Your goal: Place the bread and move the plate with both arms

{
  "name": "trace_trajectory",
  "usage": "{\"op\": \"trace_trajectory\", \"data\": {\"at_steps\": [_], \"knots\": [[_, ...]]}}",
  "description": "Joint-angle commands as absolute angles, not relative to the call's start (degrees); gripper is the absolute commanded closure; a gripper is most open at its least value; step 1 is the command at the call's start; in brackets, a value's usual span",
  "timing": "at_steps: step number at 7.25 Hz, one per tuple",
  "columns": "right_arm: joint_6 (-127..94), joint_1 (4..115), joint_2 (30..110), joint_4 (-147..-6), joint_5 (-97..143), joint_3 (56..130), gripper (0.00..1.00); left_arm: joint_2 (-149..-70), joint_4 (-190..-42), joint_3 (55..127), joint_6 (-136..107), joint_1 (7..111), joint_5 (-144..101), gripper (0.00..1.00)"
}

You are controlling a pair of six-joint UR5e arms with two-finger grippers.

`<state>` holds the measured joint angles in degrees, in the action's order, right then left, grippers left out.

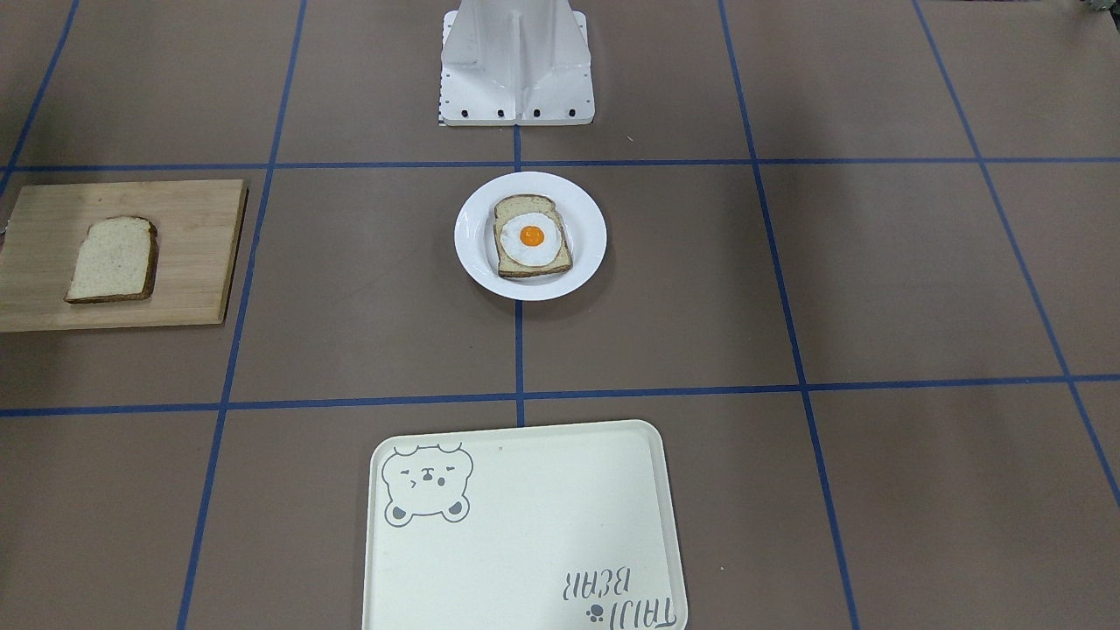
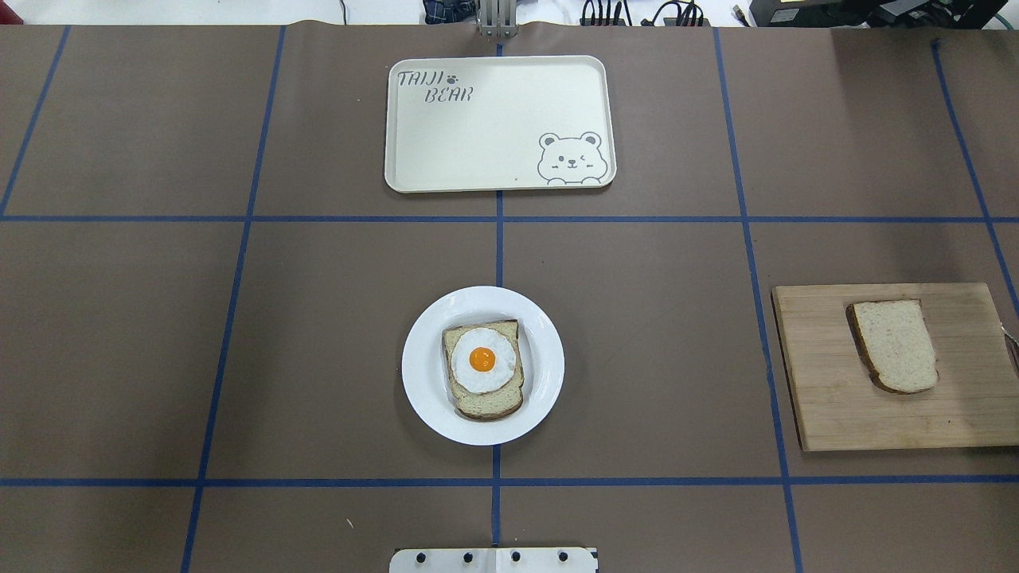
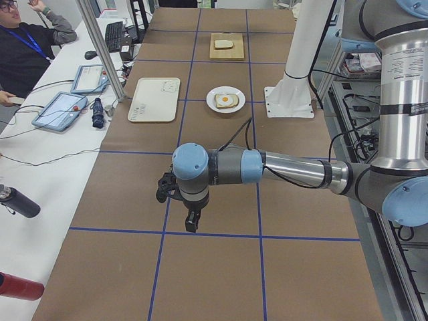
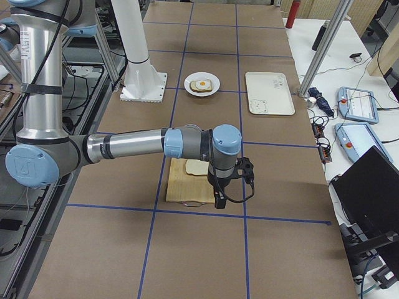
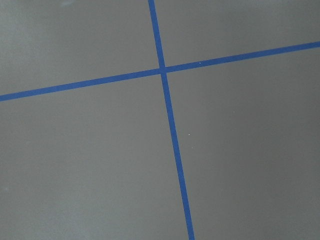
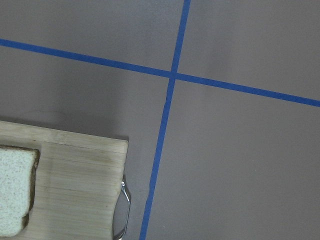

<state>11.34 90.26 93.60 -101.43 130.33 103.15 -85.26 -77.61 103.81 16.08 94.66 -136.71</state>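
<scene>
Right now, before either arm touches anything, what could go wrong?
The bread lies flat on the cutting board, so the right gripper may scrape the wood or crush the slice. The fried egg sits on a second slice on the plate; a careless placement could shove it aside. The plate's rim is low and glossy, so a two-arm lift may slip or tilt.
</scene>
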Motion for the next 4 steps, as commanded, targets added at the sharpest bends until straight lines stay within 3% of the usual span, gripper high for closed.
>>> {"op": "trace_trajectory", "data": {"at_steps": [1, 4], "knots": [[11.3, 90.3, 93.6, -101.4, 130.3, 103.1, 0.0, -84.9, -77.5, 105.1, 15.9, 94.6, -136.8, 0.01], [12.0, 90.3, 93.5, -101.4, 130.0, 104.9, 0.0, -86.1, -79.3, 105.6, 15.9, 94.6, -136.3, 0.01]]}}
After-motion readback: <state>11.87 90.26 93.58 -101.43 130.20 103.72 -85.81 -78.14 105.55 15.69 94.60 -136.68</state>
